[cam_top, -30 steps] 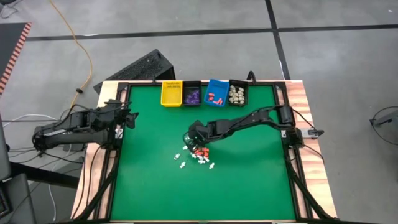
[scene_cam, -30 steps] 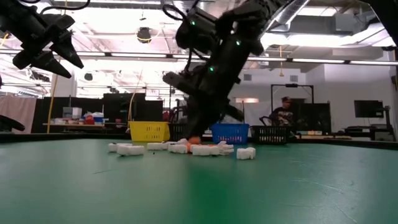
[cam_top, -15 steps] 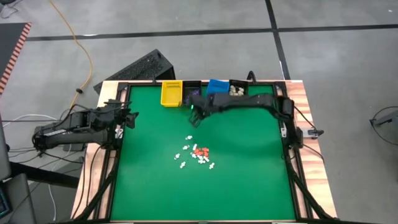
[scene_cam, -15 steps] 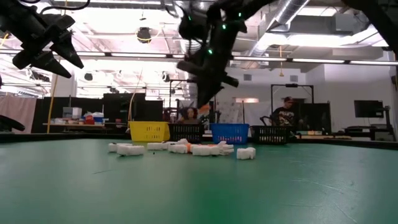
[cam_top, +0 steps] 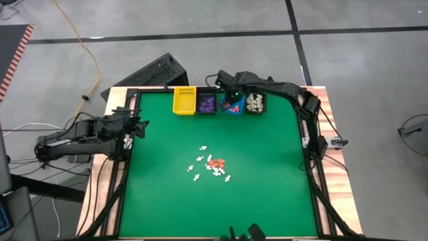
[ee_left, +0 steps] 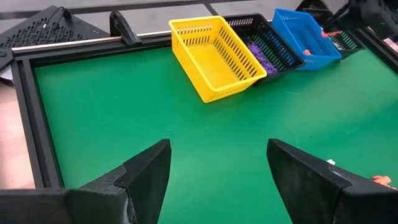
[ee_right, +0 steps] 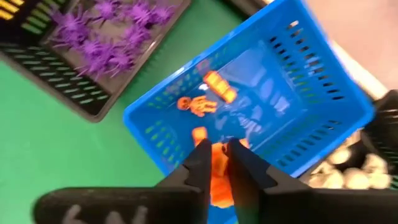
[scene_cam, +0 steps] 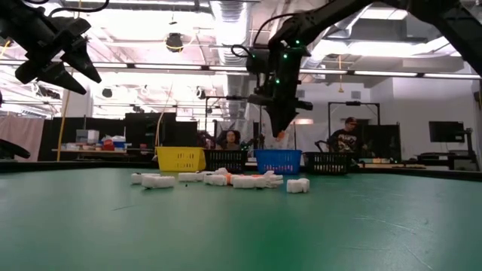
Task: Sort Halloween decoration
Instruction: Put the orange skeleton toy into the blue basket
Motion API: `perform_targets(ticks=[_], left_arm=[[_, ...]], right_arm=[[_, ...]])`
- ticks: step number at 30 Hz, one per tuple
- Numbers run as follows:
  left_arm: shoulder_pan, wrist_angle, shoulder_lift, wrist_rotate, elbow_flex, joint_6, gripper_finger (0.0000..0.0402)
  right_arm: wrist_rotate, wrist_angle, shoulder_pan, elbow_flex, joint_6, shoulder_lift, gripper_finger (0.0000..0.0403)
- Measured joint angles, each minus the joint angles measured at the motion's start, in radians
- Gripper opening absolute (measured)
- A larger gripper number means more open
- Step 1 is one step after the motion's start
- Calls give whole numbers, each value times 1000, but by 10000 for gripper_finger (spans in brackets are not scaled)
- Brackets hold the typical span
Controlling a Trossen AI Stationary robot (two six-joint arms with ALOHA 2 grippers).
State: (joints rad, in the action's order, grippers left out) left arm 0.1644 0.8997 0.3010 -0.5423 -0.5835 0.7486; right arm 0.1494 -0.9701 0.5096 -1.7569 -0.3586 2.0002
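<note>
Now right gripper (ee_right: 214, 163) above blue bin (ee_right: 323, 93), fingers pinching orange piece (ee_right: 217, 177). Remaining small pieces (cam_top: 210, 166) scattered mid-table. Left gripper (ee_left: 217, 165) spread wide, waiting at table's left edge.

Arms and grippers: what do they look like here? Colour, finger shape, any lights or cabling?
Both arms are dark, near-black, built from jointed segments. The left gripper has two broad, flat, dark fingers that taper toward the tips. The right gripper has the same dark fingers. In the low view small green lights glow on the right arm's wrist. In the high view dark cables trail from the left arm's base.
</note>
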Motion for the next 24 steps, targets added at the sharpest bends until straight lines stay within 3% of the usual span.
perform_targets(ticks=[10, 17, 24], left_arm=[[0, 0, 0, 0, 0, 0, 256], [0, 0, 0, 3, 0, 0, 256], [0, 1, 0, 8, 0, -3, 256]], right_arm=[[-22, -22, -16, 0, 2, 0, 194], [-174, -30, -199, 0, 42, 0, 200], [-178, -24, -458, 27, 10, 0, 190]])
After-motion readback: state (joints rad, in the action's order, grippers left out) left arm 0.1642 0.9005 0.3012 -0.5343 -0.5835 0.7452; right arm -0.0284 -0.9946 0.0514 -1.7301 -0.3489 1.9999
